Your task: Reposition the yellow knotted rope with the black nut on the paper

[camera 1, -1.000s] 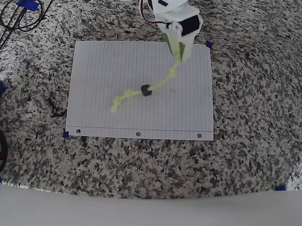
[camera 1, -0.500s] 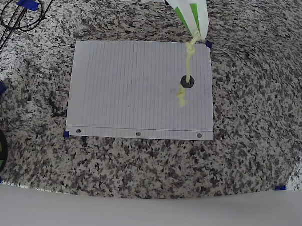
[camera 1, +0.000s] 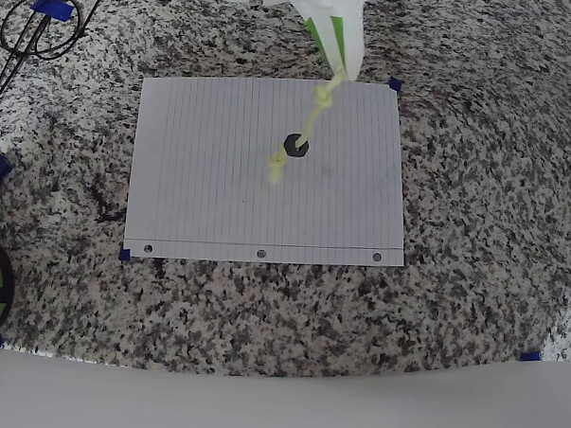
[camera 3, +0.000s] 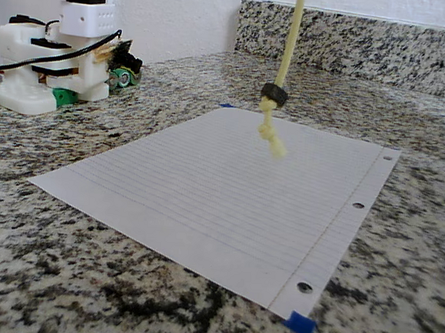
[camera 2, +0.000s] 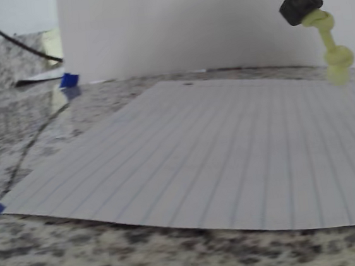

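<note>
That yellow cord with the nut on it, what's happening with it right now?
The gripper holds the yellow knotted rope by its top end, so it dangles in the air above the paper. The black nut rests on the lower knot. In the fixed view the rope's bottom end hangs clear of the sheet.

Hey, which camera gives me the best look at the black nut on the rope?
The wrist view: the black nut is large there, resting on a knot of the hanging yellow rope. The fixed view shows it smaller, clearly hanging above the paper. The overhead view shows its hexagon outline, but not its height.
</note>
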`<move>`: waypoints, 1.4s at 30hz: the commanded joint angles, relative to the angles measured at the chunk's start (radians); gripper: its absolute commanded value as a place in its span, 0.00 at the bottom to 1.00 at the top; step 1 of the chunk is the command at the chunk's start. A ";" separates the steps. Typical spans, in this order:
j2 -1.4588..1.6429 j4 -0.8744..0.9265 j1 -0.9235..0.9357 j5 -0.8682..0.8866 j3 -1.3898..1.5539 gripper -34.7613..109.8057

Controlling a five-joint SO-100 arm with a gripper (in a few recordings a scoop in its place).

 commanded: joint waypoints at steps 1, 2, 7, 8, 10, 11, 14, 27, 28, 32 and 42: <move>-0.021 -0.025 -0.057 0.006 -0.009 0.24; -0.034 -0.026 -0.057 -0.002 -0.009 0.24; -0.061 -0.052 0.044 -0.069 -0.006 0.24; -0.067 -0.064 0.077 -0.094 -0.006 0.24; -0.089 -0.091 0.147 -0.158 -0.008 0.24; -0.100 -0.097 0.183 -0.193 -0.008 0.24; -0.135 -0.087 0.281 -0.249 -0.008 0.24; -0.258 -0.224 0.569 -0.324 -0.008 0.24; -0.270 -0.236 0.580 -0.331 -0.009 0.24; -0.307 -0.225 0.614 -0.393 -0.006 0.24; -0.387 -0.224 0.801 -0.480 0.069 0.24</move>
